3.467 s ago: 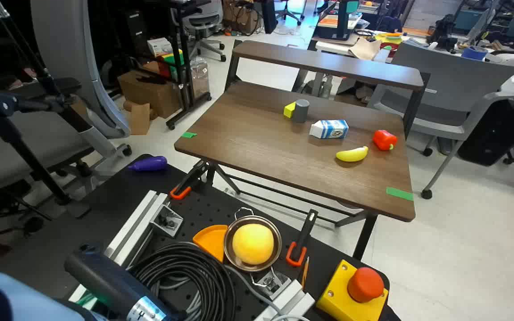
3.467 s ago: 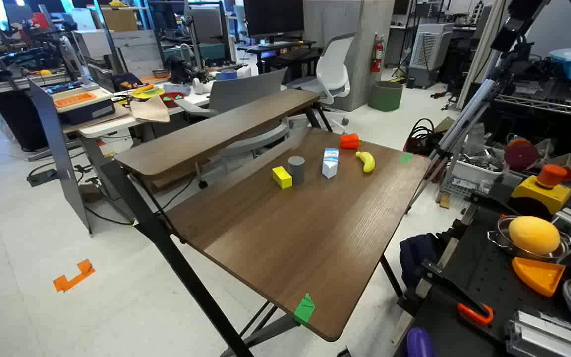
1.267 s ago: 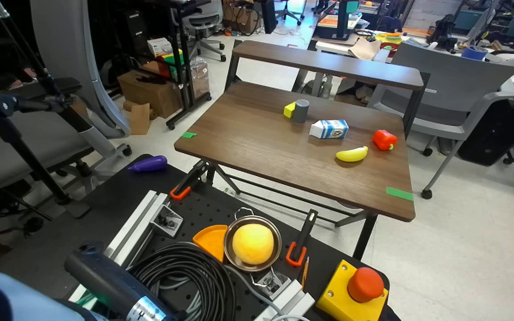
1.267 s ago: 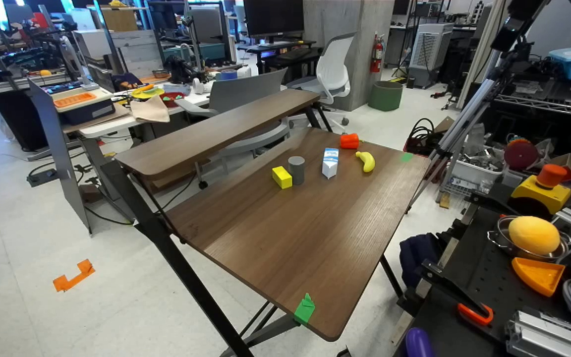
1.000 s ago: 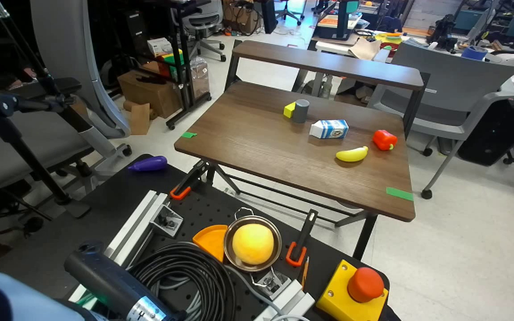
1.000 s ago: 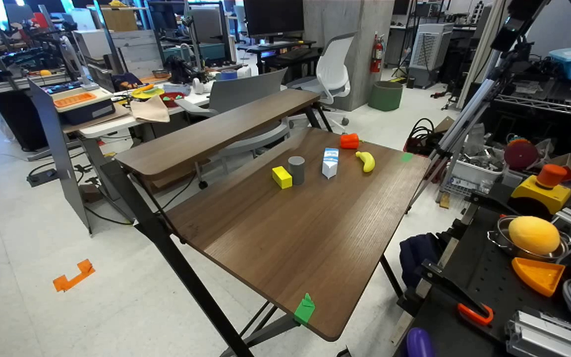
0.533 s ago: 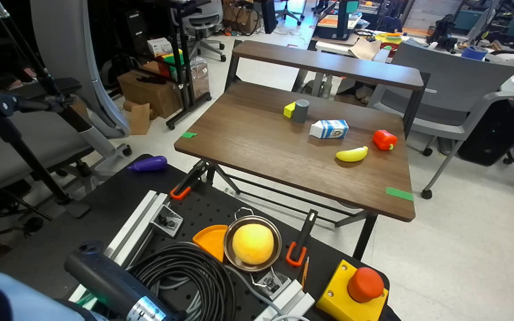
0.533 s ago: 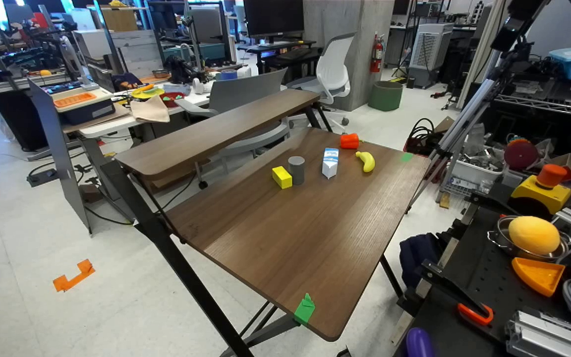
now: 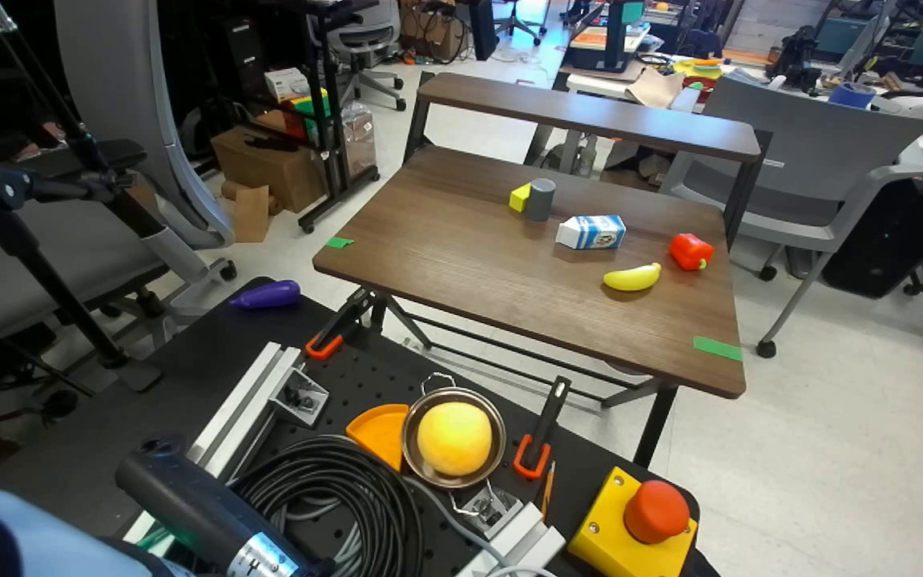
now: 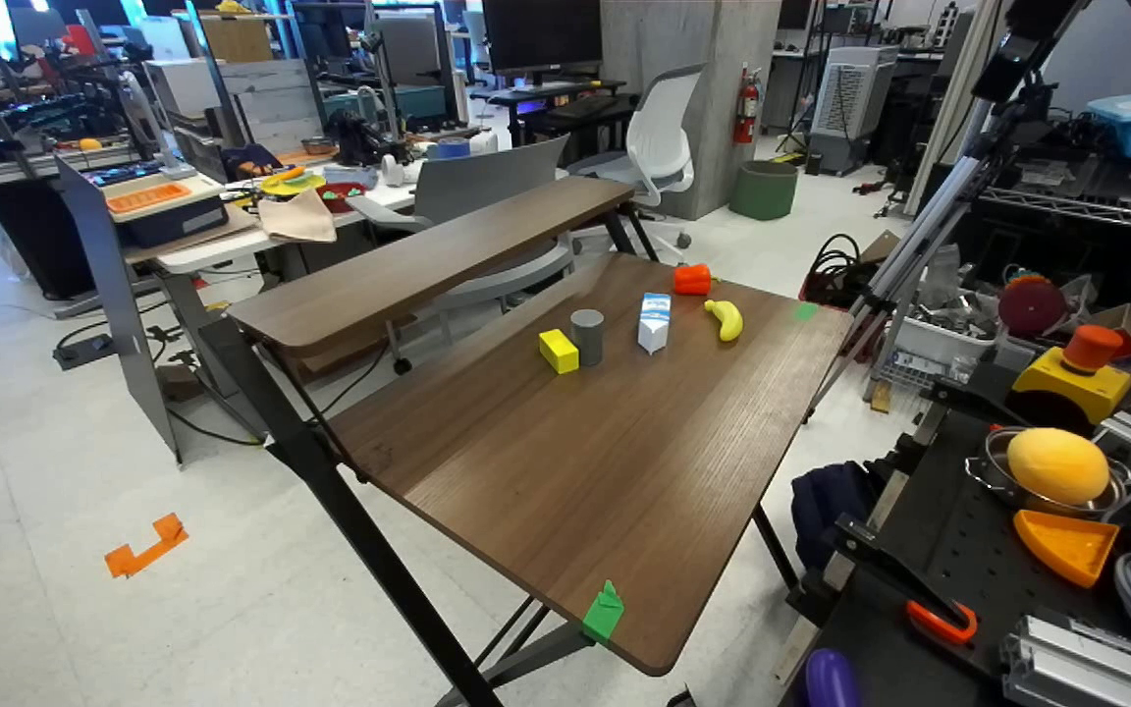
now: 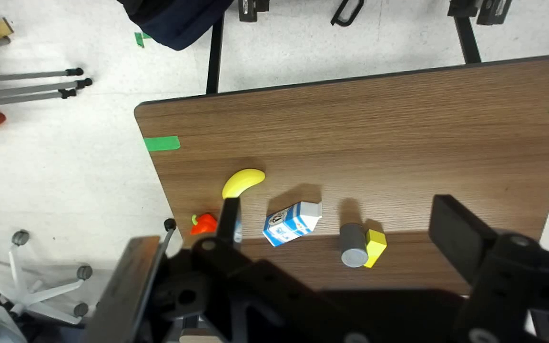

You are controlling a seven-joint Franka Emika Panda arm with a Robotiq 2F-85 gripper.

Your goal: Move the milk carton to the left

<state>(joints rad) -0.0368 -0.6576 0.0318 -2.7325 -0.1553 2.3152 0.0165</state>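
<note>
The white and light-blue milk carton [image 9: 591, 232] lies on its side on the brown table [image 9: 445, 232]. It also shows in an exterior view [image 10: 654, 322] and in the wrist view [image 11: 293, 223]. It lies between the yellow banana and the grey cylinder, apart from both. My gripper [image 11: 339, 207] shows best in the wrist view. Its black fingers are wide apart with nothing held, and it is high above the table. In that view the carton appears between the fingers, closer to the left one. My gripper also shows at the top edge of the exterior views.
A grey cylinder [image 11: 353, 244] stands beside a yellow block [image 11: 375, 247]. A banana [image 9: 632, 278] and a red-orange pepper [image 9: 691, 252] lie on the carton's other side. A raised shelf [image 9: 590, 116] runs along the table's back edge. Green tape [image 9: 718, 348] marks the front corners.
</note>
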